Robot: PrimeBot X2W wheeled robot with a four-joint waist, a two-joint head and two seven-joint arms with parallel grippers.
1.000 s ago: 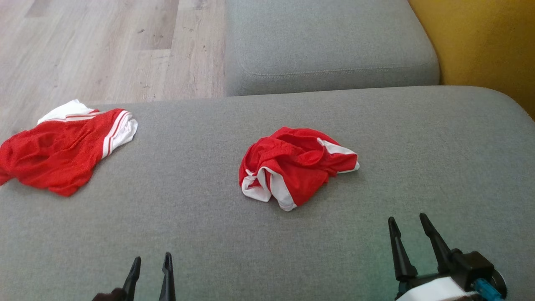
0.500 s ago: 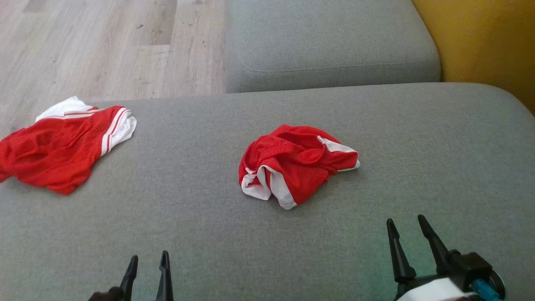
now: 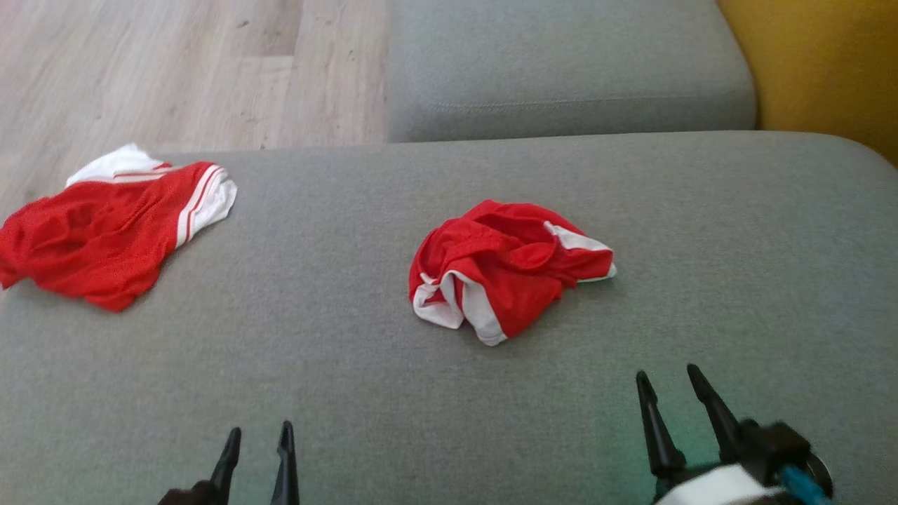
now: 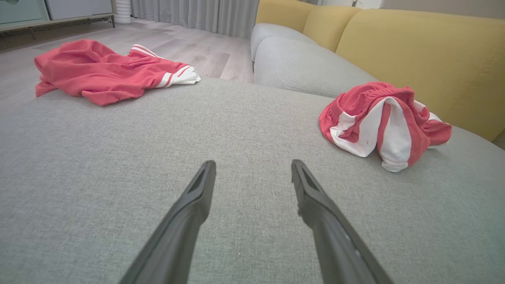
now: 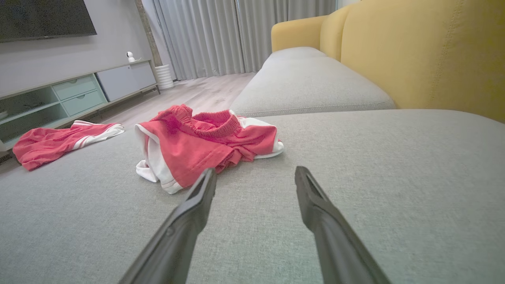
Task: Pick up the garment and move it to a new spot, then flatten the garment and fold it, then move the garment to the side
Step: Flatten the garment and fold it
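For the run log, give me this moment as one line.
stage: pickup not started | left gripper: open, empty | right gripper: open, empty | crumpled shorts: centre | second garment: far left

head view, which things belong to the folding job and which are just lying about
Job, likely: crumpled shorts, open left claw, open right claw, seat cushion under them.
Lying about: flatter red garment at left edge, far cushion, floor, yellow backrest.
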